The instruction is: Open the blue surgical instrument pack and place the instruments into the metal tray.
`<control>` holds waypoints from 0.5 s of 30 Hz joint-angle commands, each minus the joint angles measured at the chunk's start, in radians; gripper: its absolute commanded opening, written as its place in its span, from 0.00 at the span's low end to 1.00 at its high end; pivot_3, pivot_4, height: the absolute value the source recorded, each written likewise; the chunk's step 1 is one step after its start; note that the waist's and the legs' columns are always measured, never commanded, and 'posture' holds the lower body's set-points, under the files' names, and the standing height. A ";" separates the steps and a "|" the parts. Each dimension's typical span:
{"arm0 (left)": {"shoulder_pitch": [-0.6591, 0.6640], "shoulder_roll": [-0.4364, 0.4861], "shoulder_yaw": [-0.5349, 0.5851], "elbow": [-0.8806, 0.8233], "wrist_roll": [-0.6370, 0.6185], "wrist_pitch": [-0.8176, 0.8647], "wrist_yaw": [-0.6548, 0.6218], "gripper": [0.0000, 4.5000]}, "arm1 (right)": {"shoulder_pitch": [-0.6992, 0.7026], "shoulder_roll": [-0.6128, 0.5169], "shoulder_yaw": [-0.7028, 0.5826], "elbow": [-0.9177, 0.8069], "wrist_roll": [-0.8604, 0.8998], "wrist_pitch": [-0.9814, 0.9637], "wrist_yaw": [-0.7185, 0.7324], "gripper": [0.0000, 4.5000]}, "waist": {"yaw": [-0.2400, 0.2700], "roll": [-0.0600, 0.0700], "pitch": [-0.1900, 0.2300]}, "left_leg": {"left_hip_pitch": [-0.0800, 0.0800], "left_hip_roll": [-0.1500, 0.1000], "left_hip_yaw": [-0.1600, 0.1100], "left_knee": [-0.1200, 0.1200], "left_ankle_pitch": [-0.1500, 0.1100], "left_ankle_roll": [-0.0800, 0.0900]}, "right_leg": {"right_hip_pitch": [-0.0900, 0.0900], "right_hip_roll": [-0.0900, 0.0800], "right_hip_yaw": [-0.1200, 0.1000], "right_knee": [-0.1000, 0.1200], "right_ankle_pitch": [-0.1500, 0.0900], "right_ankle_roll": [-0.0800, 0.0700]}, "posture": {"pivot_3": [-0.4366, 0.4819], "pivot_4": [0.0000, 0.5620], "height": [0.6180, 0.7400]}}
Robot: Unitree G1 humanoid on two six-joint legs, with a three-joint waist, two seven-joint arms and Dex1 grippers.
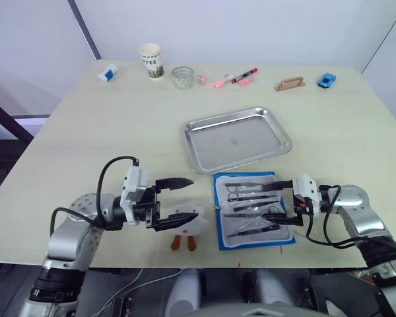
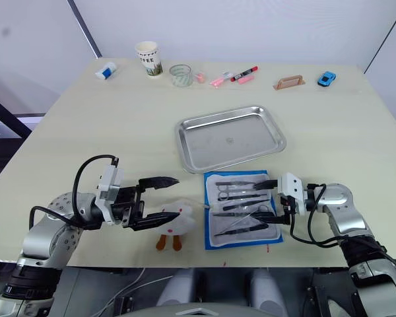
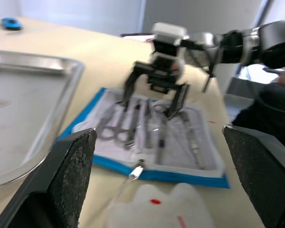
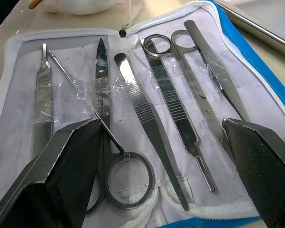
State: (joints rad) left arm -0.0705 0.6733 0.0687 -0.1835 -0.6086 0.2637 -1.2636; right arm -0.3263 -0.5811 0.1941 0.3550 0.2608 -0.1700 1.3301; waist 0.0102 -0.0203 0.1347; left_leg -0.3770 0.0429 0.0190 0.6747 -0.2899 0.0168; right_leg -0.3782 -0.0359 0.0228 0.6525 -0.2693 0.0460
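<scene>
The tabletop [image 1: 105, 125] carries the empty metal tray [image 1: 237, 139], and just in front of it the blue surgical instrument pack [image 1: 253, 210] lies unfolded, the instruments [image 4: 147, 109] held under clear straps. The right gripper [image 1: 282, 203] hovers over them, jaws wide and empty. The left gripper [image 1: 173, 201], jaws also wide, hangs beside a white plush toy [image 1: 186, 223] near the pack's edge. Risk: the straps may snag a lifted tool and drag the pack. A cup [image 1: 151, 60], a glass [image 1: 181, 77] and markers [image 1: 232, 79] sit well apart

You see the flat bright-blue fold-over instrument pack [image 1: 253, 210] with whitish lining, silvery-dark metal instruments [image 4: 152, 99] inside — and a shiny silver steel tray [image 1: 237, 139] on pale wood.
</scene>
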 commanded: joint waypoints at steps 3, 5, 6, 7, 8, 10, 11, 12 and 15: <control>-0.066 -0.013 -0.034 -0.031 0.048 0.029 0.079 1.00 | 0.027 0.005 0.026 0.065 -0.071 0.010 -0.036 0.98 | 0.000 -0.001 -0.001 | 0.000 0.000 0.000 0.000 0.000 0.000 | 0.000 0.000 0.000 0.000 0.000 0.000 | 0.48 0.27 1.00; -0.099 -0.004 -0.065 -0.019 0.088 0.044 0.098 1.00 | 0.031 0.007 0.019 0.057 -0.067 0.008 -0.043 0.98 | 0.000 -0.002 -0.001 | 0.000 0.000 0.000 0.000 0.000 0.000 | 0.000 0.000 0.000 0.000 0.000 0.000 | 0.48 0.27 1.00; -0.108 -0.001 -0.072 -0.014 0.098 0.047 0.102 1.00 | 0.031 0.008 0.017 0.054 -0.067 0.008 -0.045 0.98 | -0.002 -0.002 -0.001 | 0.000 0.000 0.000 0.000 0.000 0.000 | 0.000 0.000 0.000 0.000 0.000 0.000 | 0.48 0.27 1.00; -0.124 0.000 -0.083 0.003 0.104 0.050 0.094 1.00 | 0.034 0.009 0.012 0.048 -0.064 0.010 -0.048 0.98 | -0.004 -0.001 -0.001 | 0.000 0.000 0.000 0.000 0.000 0.000 | 0.000 0.000 0.000 0.000 0.000 0.000 | 0.48 0.27 1.00; -0.134 0.000 -0.088 0.017 0.106 0.051 0.086 1.00 | 0.036 0.010 0.011 0.043 -0.063 0.012 -0.051 0.98 | -0.005 -0.001 -0.001 | 0.001 0.000 0.000 -0.001 0.000 0.000 | 0.000 0.000 0.000 0.000 0.000 0.000 | 0.48 0.27 1.00; -0.167 -0.006 -0.112 0.051 0.121 0.038 0.062 1.00 | 0.048 0.008 0.002 0.018 -0.052 0.017 -0.054 0.98 | -0.007 -0.001 -0.001 | 0.001 0.000 0.000 -0.001 0.000 0.000 | 0.000 0.001 0.000 0.000 0.000 0.000 | 0.48 0.27 1.00; -0.178 -0.012 -0.120 0.064 0.129 0.027 0.055 1.00 | 0.054 0.007 -0.001 0.006 -0.049 0.020 -0.056 0.98 | -0.007 -0.001 -0.001 | 0.001 0.000 0.000 -0.001 0.000 0.000 | 0.000 0.001 0.000 0.000 0.000 -0.001 | 0.48 0.27 1.00; -0.185 -0.016 -0.124 0.073 0.133 0.019 0.050 1.00 | 0.059 0.007 -0.003 -0.003 -0.047 0.024 -0.057 0.98 | -0.007 -0.001 -0.001 | 0.001 0.000 0.000 -0.001 0.000 0.000 | 0.000 0.000 0.000 0.000 0.000 -0.001 | 0.48 0.27 1.00; -0.197 -0.023 -0.133 0.087 0.133 0.015 0.034 1.00 | 0.073 0.005 -0.010 -0.039 -0.029 0.042 -0.056 0.98 | -0.009 -0.001 -0.001 | 0.000 0.000 0.000 -0.001 0.000 0.000 | 0.000 0.000 0.000 0.000 0.000 -0.001 | 0.48 0.27 1.00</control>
State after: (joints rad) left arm -0.2542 0.6520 -0.0631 -0.0895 -0.4736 0.2963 -1.2147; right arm -0.2834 -0.5688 0.1678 0.3034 0.2651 -0.1573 1.2872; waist 0.0007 -0.0213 0.1339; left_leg -0.3767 0.0426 0.0193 0.6735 -0.2899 0.0167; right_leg -0.3783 -0.0355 0.0230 0.6526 -0.2695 0.0454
